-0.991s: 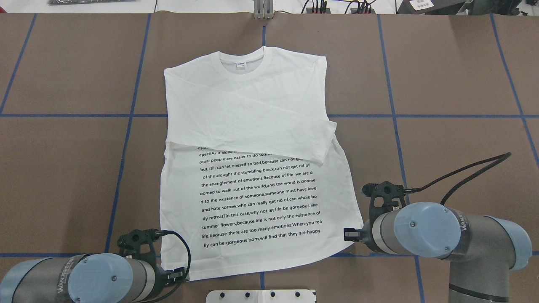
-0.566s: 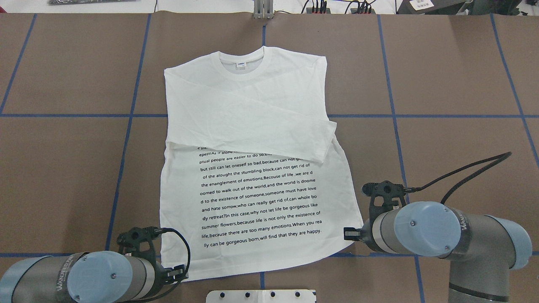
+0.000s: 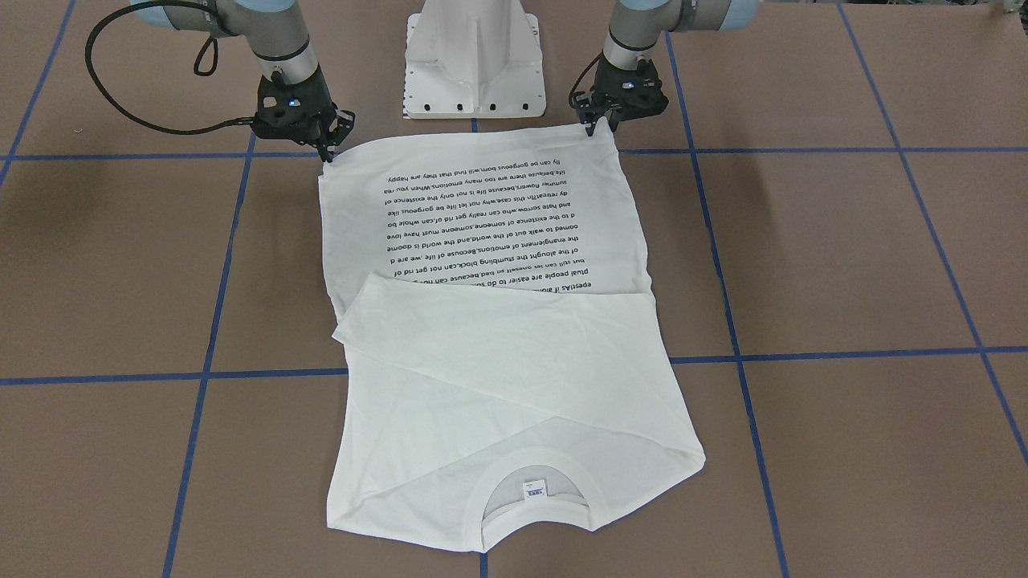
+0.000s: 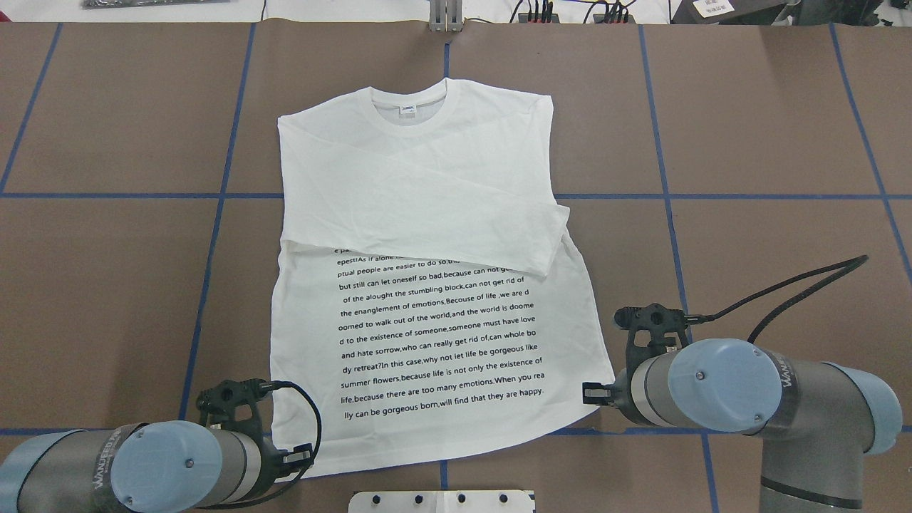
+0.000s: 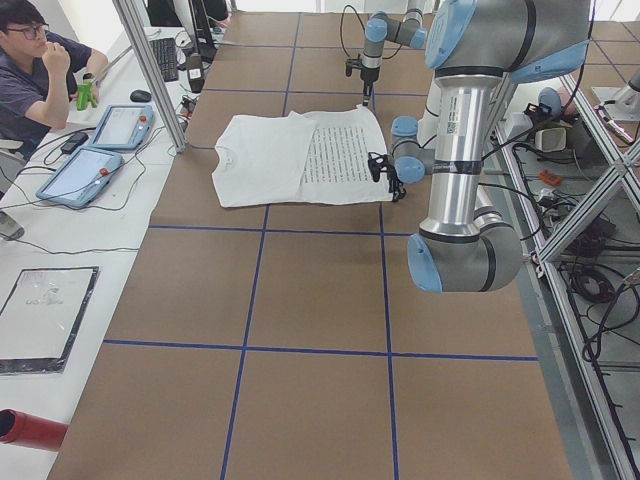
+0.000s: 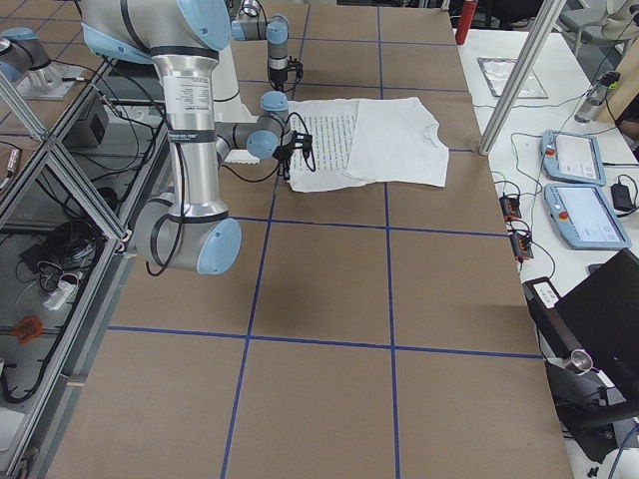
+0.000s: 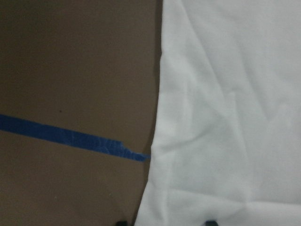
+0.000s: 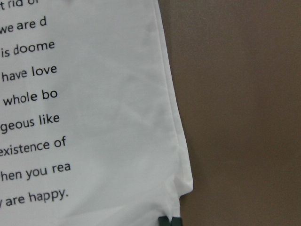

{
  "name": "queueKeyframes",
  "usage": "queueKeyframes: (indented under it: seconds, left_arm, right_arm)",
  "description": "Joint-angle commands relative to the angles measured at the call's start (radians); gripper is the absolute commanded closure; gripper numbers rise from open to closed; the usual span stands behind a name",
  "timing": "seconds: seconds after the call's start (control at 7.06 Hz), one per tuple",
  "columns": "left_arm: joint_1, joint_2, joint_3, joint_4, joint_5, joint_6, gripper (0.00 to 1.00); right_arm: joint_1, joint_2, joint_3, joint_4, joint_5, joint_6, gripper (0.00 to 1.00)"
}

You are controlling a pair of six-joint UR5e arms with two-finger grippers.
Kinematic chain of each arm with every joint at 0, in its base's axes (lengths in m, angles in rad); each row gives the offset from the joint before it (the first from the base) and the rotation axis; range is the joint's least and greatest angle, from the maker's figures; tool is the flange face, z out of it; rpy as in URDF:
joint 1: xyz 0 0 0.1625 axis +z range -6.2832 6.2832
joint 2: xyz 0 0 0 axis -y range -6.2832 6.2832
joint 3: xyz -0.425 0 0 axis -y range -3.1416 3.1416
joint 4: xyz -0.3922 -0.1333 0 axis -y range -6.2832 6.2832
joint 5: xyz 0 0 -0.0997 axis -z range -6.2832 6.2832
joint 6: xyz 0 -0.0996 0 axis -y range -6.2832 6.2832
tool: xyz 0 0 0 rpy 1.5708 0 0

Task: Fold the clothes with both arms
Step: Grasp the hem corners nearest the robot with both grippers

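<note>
The white T-shirt (image 4: 427, 235) lies flat on the brown table, collar (image 4: 410, 110) far from the robot, sleeves folded across the chest, black text block (image 4: 442, 342) facing up. My left gripper (image 3: 598, 127) points down at the hem corner on my left. In the left wrist view (image 7: 165, 222) its tips stand apart, one on the table and one on the cloth (image 7: 225, 117). My right gripper (image 3: 328, 151) is at the other hem corner. In the right wrist view (image 8: 169, 221) its tips are close together on the puckered corner of the shirt (image 8: 94, 117).
The white pedestal base (image 3: 474, 60) stands just behind the hem. Blue tape lines (image 4: 214, 214) grid the table. An operator (image 5: 30, 60) and tablets (image 5: 95, 150) are at the table's far side. Bare brown table surrounds the shirt.
My left arm has shifted slightly along the hem corner. The right arm and the shirt have barely moved.
</note>
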Motion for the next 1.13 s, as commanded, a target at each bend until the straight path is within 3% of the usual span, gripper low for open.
queueKeyframes:
  seconds: [0.0,0.14,0.42,0.57,0.99]
  left_arm:
    - [0.002,-0.001,-0.005,0.000,0.000,0.000,0.63]
    - [0.002,-0.001,-0.009,0.000,0.000,0.000,0.69]
    - [0.002,-0.001,-0.021,0.002,0.000,-0.006,0.93]
    - [0.002,-0.002,-0.026,0.002,0.000,-0.012,1.00]
    - [-0.027,0.007,-0.141,0.021,-0.015,0.003,1.00]
  right_arm:
    - [0.000,0.000,-0.003,0.000,0.000,-0.001,1.00]
    - [0.002,0.000,-0.001,0.000,0.002,-0.001,1.00]
    - [0.004,0.000,-0.001,0.000,0.000,-0.001,1.00]
    - [0.007,0.000,0.000,0.000,-0.003,-0.001,1.00]
    - [0.042,0.000,0.070,0.000,0.027,-0.005,1.00]
